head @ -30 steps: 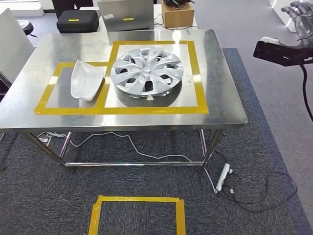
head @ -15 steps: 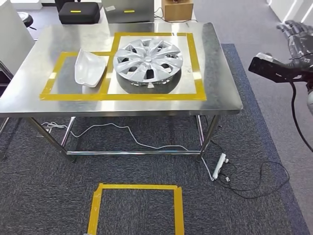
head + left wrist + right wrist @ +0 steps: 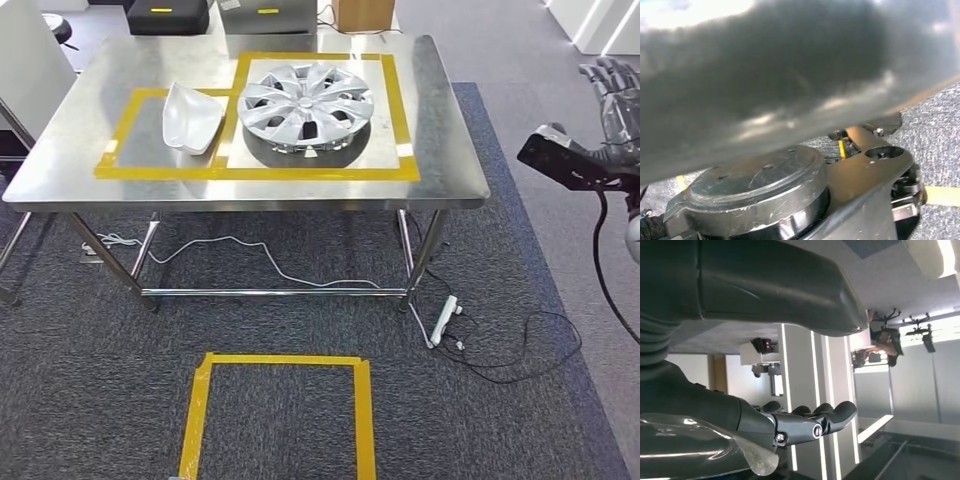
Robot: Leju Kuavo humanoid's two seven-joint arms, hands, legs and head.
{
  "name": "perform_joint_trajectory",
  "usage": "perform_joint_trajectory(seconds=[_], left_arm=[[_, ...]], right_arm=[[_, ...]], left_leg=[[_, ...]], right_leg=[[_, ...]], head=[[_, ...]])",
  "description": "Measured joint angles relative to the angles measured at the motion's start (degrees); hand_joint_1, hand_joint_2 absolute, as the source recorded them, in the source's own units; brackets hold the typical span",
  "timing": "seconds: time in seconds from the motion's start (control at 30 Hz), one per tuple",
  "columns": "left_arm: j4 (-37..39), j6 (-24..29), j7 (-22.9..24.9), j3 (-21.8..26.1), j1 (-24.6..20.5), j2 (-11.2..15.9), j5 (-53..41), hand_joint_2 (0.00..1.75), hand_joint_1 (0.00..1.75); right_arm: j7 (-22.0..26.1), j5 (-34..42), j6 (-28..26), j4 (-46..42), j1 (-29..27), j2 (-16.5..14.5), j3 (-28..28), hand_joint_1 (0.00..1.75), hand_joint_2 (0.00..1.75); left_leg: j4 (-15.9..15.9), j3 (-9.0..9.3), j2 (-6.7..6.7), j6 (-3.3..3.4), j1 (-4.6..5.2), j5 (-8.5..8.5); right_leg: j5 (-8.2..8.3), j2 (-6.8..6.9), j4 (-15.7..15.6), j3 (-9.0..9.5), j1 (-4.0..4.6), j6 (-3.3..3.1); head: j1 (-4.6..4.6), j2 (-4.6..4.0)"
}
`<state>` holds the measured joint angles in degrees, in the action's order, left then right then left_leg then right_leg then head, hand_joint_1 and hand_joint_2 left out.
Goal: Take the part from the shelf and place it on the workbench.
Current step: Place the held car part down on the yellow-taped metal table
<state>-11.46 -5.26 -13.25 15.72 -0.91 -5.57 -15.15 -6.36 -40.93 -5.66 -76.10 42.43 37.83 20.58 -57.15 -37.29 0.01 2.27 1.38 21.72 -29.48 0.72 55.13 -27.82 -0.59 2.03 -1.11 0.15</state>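
So the white part (image 3: 192,117) was already sitting on the steel table (image 3: 445,150), inside the smaller yellow tape box (image 3: 121,130), right beside the hubcap (image 3: 306,103) in the bigger box; right hand (image 3: 617,105) was off to the table's side, raised, fingers (image 3: 828,415) stretched out and holding nothing; couldn't tell what the left hand's fingers were doing.

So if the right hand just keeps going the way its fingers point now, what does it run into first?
Probably nothing close. In the head view the right hand is raised beside the workbench, fingers pointing away over open floor. The right wrist view shows only distant white pillars beyond the fingertips, though depth is hard to judge.
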Motion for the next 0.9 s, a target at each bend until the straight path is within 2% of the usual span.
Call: perform_joint_trajectory(seconds=[0.03, 0.07, 0.13, 0.17, 0.2, 0.23, 0.27, 0.3, 0.33, 0.37, 0.4, 0.43, 0.5, 0.53, 0.57, 0.63, 0.67, 0.7, 0.73, 0.77, 0.8, 0.83, 0.87, 0.9], left_arm=[[0.0, 0.24, 0.02, 0.12, 0.17, -0.03, 0.2, 0.0, 0.0], [0.0, 0.47, 0.03, 0.29, 0.35, -0.07, 0.42, 0.0, 0.0], [-0.01, 0.95, 0.05, 0.85, 0.72, -0.21, 0.81, 0.0, 0.0], [-0.01, 1.2, 0.05, 1.2, 0.94, -0.3, 1.01, 0.0, 0.0], [-0.01, 1.47, 0.05, 1.59, 1.15, -0.4, 1.19, 0.0, 0.0], [-0.01, 1.77, 0.05, 1.97, 1.36, -0.51, 1.38, 0.0, 0.0], [-0.02, 2.07, 0.05, 2.37, 1.6, -0.63, 1.57, 0.0, 0.0], [-0.02, 2.34, 0.06, 2.76, 1.81, -0.78, 1.68, 0.0, 0.0], [-0.03, 2.55, 0.07, 3.12, 2.02, -0.95, 1.75, 0.0, 0.0], [-0.03, 2.69, 0.07, 3.46, 2.21, -1.12, 1.79, 0.0, 0.0], [-0.04, 2.77, 0.07, 3.79, 2.33, -1.25, 1.78, 0.0, 0.0], [-0.04, 2.82, 0.1, 4.09, 2.41, -1.32, 1.76, 0.0, 0.0], [-0.05, 2.86, 0.22, 4.55, 2.5, -1.36, 1.69, 0.0, 0.0], [-0.06, 2.86, 0.28, 4.69, 2.51, -1.4, 1.63, 0.0, 0.0], [-0.08, 2.86, 0.32, 4.84, 2.52, -1.44, 1.57, 0.0, 0.0], [-0.15, 3.02, 0.33, 5.22, 2.51, -1.52, 1.45, 0.0, 0.0], [-0.19, 3.22, 0.35, 5.44, 2.51, -1.57, 1.43, 0.0, 0.0], [-0.22, 3.53, 0.39, 5.63, 2.5, -1.65, 1.41, 0.0, 0.0], [-0.27, 3.9, 0.45, 5.82, 2.5, -1.76, 1.39, 0.0, 0.0], [-0.32, 4.31, 0.55, 6.05, 2.51, -1.91, 1.37, 0.0, 0.0], [-0.39, 4.7, 0.63, 6.35, 2.52, -2.1, 1.33, 0.0, 0.0], [-0.49, 5.01, 0.7, 6.7, 2.49, -2.36, 1.28, 0.0, 0.0], [-0.6, 5.28, 0.74, 7.03, 2.45, -2.68, 1.22, 0.0, 0.0], [-0.7, 5.47, 0.75, 7.34, 2.4, -2.98, 1.09, 0.0, 0.0]], right_arm=[[0.48, 0.32, -1.69, -1.45, -2.92, -0.36, -1.72, 0.0, 0.0], [1.28, 0.76, -3.53, -3.35, -6.45, -0.93, -3.85, 0.0, 0.0], [3.83, 2.07, -7.09, -7.86, -15.34, -2.78, -9.01, 0.0, 0.0], [5.54, 3.04, -8.85, -10.34, -20.59, -4.31, -11.97, 0.0, 0.0], [7.43, 4.28, -10.4, -12.7, -25.95, -6.25, -14.98, 0.0, 0.0], [9.51, 5.72, -11.63, -14.84, -31.1, -8.47, -17.79, 0.0, 0.0], [11.76, 7.17, -12.57, -16.9, -35.99, -10.87, -20.53, 0.0, 0.0], [13.93, 8.4, -13.16, -18.68, -40.25, -13.36, -23.16, 0.0, 0.0], [15.81, 9.22, -13.42, -20.13, -43.8, -15.74, -25.52, 0.0, 0.0], [17.27, 9.66, -13.55, -21.37, -46.69, -17.98, -27.62, 0.0, 0.0], [18.16, 9.84, -13.57, -22.4, -48.98, -19.98, -29.45, 0.0, 0.0], [18.53, 9.86, -13.43, -23.25, -50.75, -21.54, -30.93, 0.0, 0.0], [18.43, 9.78, -12.84, -24.42, -53.16, -23.91, -33.24, 0.0, 0.0], [18.22, 9.72, -12.52, -24.77, -53.97, -24.77, -34.15, 0.0, 0.0], [18.03, 9.64, -12.2, -25.06, -54.61, -25.47, -34.91, 0.0, 0.0], [17.58, 9.69, -11.25, -25.5, -55.47, -26.84, -36.24, 0.0, 0.0], [17.56, 9.99, -10.38, -25.6, -55.94, -27.94, -36.98, 0.0, 0.0], [17.79, 10.37, -9.15, -25.58, -56.57, -29.44, -37.9, 0.0, 0.0], [18.41, 10.72, -7.61, -25.27, -57.33, -31.32, -38.87, 0.0, 0.0], [19.41, 10.86, -5.86, -24.17, -57.92, -33.59, -40.06, 0.0, 0.0], [20.6, 10.71, -4.09, -22.09, -58.2, -35.97, -41.53, 0.0, 0.0], [21.73, 10.18, -2.62, -19.07, -58.14, -38.32, -43.21, 0.0, 0.0], [22.89, 9.27, -1.62, -15.08, -57.77, -40.42, -45.17, 0.0, 0.0], [23.98, 7.89, -1.26, -10.14, -56.99, -42.02, -47.32, 0.0, 0.0]], left_leg=[[-0.84, -0.37, -0.1, -0.46, -0.08, 1.28], [-2.75, -0.97, -0.18, -0.95, -0.24, 3.54], [-9.74, -2.48, -0.16, -1.86, -0.91, 9.33], [-13.44, -2.97, -0.15, -2.26, -1.29, 11.23], [-15.96, -2.86, -0.14, -2.64, -1.65, 11.8], [-16.61, -1.98, -0.13, -3.0, -1.96, 11.1], [-15.18, -0.17, -0.15, -3.33, -2.25, 9.6], [-11.88, 2.52, -0.26, -3.62, -2.54, 8.12], [-7.65, 5.51, -0.57, -3.85, -2.69, 7.55], [-3.69, 8.1, -0.92, -3.75, -2.72, 7.68], [-0.85, 9.75, -1.21, -3.55, -2.65, 8.21], [0.54, 10.36, -1.35, -3.19, -2.42, 8.74], [0.95, 9.71, -0.94, -2.05, -2.15, 8.2], [0.99, 9.2, -0.65, -1.42, -2.05, 7.64], [1.1, 8.61, -0.35, -0.79, -1.94, 6.99], [1.1, 7.16, 0.13, 0.12, -1.46, 5.71], [1.07, 6.34, 0.28, 0.41, -1.15, 5.04], [1.02, 5.44, 0.37, 0.59, -0.84, 4.35], [0.91, 4.51, 0.41, 0.69, -0.58, 3.69], [0.73, 3.6, 0.42, 0.72, -0.37, 3.08], [0.53, 2.79, 0.43, 0.67, -0.22, 2.52], [0.33, 2.18, 0.43, 0.59, -0.1, 2.0], [0.17, 1.76, 0.43, 0.45, 0.03, 1.49], [0.13, 1.52, 0.46, 0.26, 0.08, 0.92]], right_leg=[[0.48, 0.16, -0.13, -0.32, -0.14, -0.46], [0.99, 0.36, -0.25, -0.74, -0.36, -0.86], [1.84, 0.72, -0.2, -1.7, -0.49, -1.2], [2.24, 0.96, -0.14, -2.25, -0.56, -1.16], [2.62, 1.18, -0.04, -2.84, -0.65, -1.04], [2.95, 1.36, 0.12, -3.46, -0.81, -0.85], [3.24, 1.48, 0.36, -4.09, -1.03, -0.59], [3.5, 1.53, 0.68, -4.7, -1.26, -0.28], [3.74, 1.48, 1.06, -5.3, -1.43, 0.07], [4.05, 1.36, 1.35, -5.8, -1.54, 0.49], [4.47, 1.16, 1.51, -6.19, -1.61, 0.92], [4.99, 0.93, 1.45, -6.48, -1.7, 1.37], [5.65, 0.43, 1.16, -6.94, -2.03, 2.2], [4.63, 0.21, 1.67, -7.4, -2.15, 2.4], [2.52, 0.01, 3.23, -8.17, -2.18, 2.43], [-3.67, -0.25, 9.77, -10.12, -1.89, 2.17], [-5.84, -0.35, 13.63, -10.84, -1.64, 2.0], [-6.6, -0.43, 16.64, -10.91, -1.34, 1.78], [-5.79, -0.48, 18.06, -10.21, -1.03, 1.48], [-3.96, -0.5, 17.55, -8.56, -0.68, 1.08], [-2.04, -0.5, 15.12, -5.97, -0.32, 0.63], [-1.21, -0.42, 11.15, -2.74, 0.05, 0.13], [-1.46, -0.3, 6.36, 0.7, 0.32, -0.32], [-2.35, -0.21, 2.35, 3.25, 0.55, -0.66]], head=[[0.06, 0.0], [0.18, 0.0], [0.54, 0.0], [0.6, -0.01], [0.58, -0.01], [0.59, -0.01], [0.61, -0.01], [0.61, 0.0], [0.71, 0.0], [0.79, 0.0], [0.84, 0.0], [0.9, 0.0], [0.85, 0.0], [0.76, 0.0], [0.66, 0.0], [0.45, 0.0], [0.4, 0.0], [0.37, 0.0], [0.34, 0.0], [0.37, 0.0], [0.36, 0.0], [0.38, 0.0], [0.41, 0.0], [0.43, 0.0]])
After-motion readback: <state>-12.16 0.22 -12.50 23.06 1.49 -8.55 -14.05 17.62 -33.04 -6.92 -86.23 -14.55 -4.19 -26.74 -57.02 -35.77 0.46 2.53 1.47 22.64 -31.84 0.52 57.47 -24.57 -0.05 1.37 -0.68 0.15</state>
